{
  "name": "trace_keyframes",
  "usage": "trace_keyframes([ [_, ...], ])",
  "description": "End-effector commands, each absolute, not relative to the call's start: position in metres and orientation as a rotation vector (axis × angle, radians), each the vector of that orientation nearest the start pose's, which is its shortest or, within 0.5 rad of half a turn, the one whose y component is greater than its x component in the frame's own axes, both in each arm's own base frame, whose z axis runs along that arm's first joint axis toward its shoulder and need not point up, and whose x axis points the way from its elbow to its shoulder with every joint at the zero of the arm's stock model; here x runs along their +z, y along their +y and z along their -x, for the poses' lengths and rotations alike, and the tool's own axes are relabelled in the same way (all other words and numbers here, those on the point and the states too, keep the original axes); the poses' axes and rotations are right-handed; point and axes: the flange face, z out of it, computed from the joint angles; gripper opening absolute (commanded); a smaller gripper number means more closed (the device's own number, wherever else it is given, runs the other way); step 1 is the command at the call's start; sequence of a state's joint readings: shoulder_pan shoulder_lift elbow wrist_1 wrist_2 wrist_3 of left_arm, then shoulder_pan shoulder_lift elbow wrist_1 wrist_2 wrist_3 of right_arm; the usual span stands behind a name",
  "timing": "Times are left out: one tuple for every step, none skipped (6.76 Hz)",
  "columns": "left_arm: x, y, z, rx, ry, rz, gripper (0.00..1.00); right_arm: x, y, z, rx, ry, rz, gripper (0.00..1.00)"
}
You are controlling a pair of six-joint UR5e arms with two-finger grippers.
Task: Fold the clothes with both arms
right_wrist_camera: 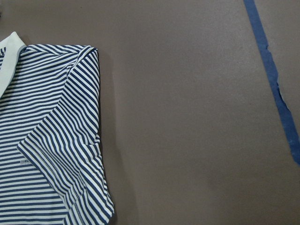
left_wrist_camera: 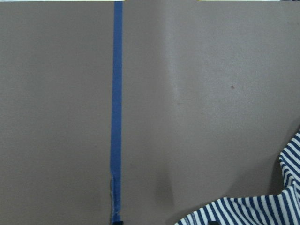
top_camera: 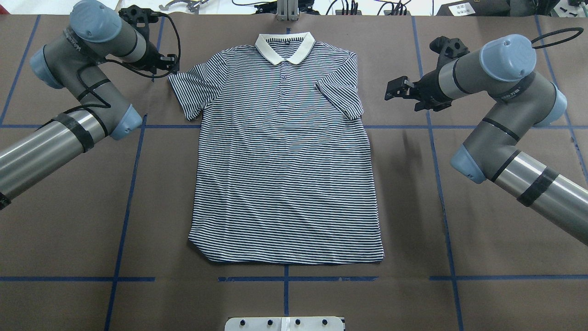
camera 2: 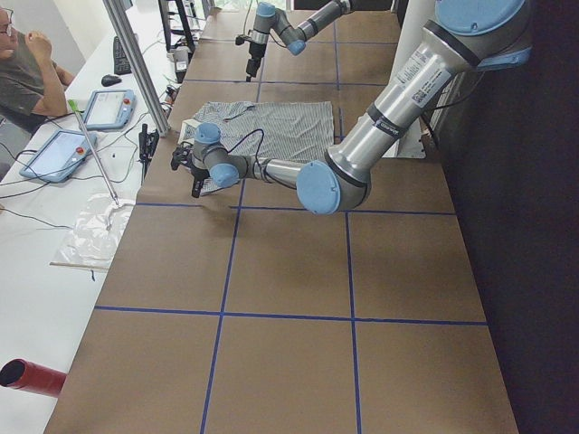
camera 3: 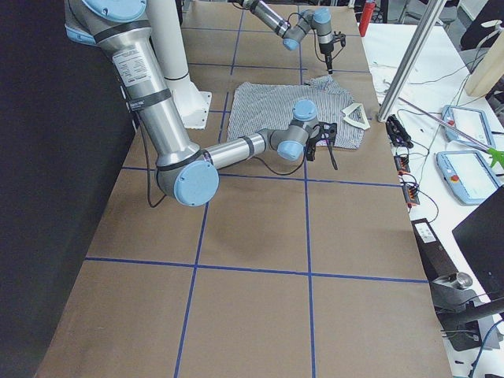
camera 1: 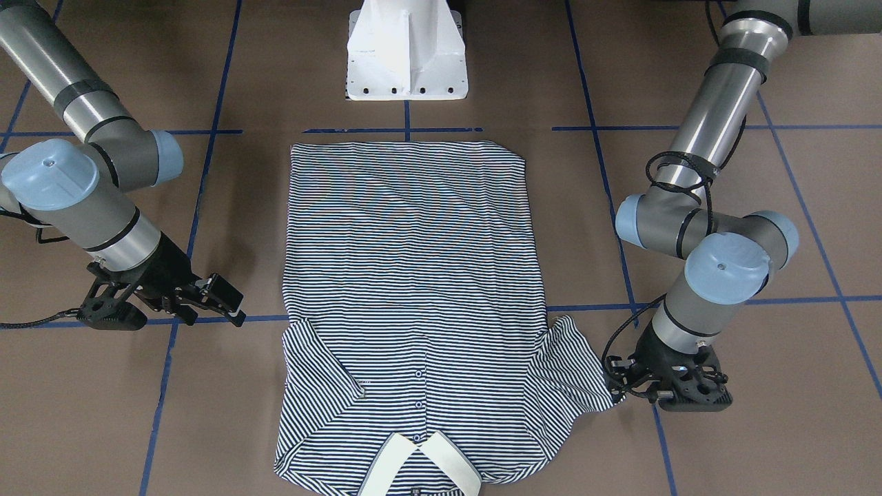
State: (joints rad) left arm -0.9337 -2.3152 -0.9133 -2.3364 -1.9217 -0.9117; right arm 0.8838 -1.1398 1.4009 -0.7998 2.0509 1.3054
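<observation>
The striped polo shirt (camera 1: 413,275) (top_camera: 285,174) lies flat, front up, on the brown table, white collar (top_camera: 285,46) at the far edge. The sleeve on my right side is folded inward onto the chest (right_wrist_camera: 61,154). The other sleeve (top_camera: 188,92) is spread out. My left gripper (camera 1: 615,387) (top_camera: 171,66) points down right at that sleeve's tip (left_wrist_camera: 262,211); its jaws are partly open, but I cannot tell whether they are moving. My right gripper (camera 1: 231,303) (top_camera: 396,89) hovers open a little beyond the folded sleeve, holding nothing.
The white pedestal base (camera 1: 406,55) stands at the shirt's hem side. Blue tape lines (top_camera: 128,193) grid the table. A person (camera 2: 23,63) sits at a side desk with tablets (camera 2: 109,107) past the collar end. A red cylinder (camera 2: 32,375) lies beside the table.
</observation>
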Motion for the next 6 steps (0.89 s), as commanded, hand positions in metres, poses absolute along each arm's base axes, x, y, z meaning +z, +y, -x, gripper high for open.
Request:
trace_keyframes([
  [0.436, -0.709, -0.417, -0.102, 0.809, -0.375, 0.62, 0.404, -0.585, 0.367, 0.305, -1.095, -0.190, 1.00],
  [0.435, -0.707, -0.421, -0.096, 0.811, -0.375, 0.57, 0.401, -0.585, 0.367, 0.302, -1.099, -0.192, 1.00],
  [0.436, -0.706, -0.424, -0.093, 0.811, -0.371, 0.49, 0.399, -0.584, 0.367, 0.302, -1.101, -0.193, 1.00],
  [0.435, -0.706, -0.424, -0.093, 0.811, -0.374, 0.21, 0.397, -0.585, 0.367, 0.301, -1.103, -0.195, 1.00],
  [0.435, -0.705, -0.424, -0.093, 0.812, -0.373, 0.00, 0.396, -0.584, 0.367, 0.304, -1.106, -0.194, 1.00],
  [0.421, -0.706, -0.425, -0.087, 0.833, -0.384, 0.00, 0.396, -0.584, 0.367, 0.306, -1.107, -0.193, 1.00],
])
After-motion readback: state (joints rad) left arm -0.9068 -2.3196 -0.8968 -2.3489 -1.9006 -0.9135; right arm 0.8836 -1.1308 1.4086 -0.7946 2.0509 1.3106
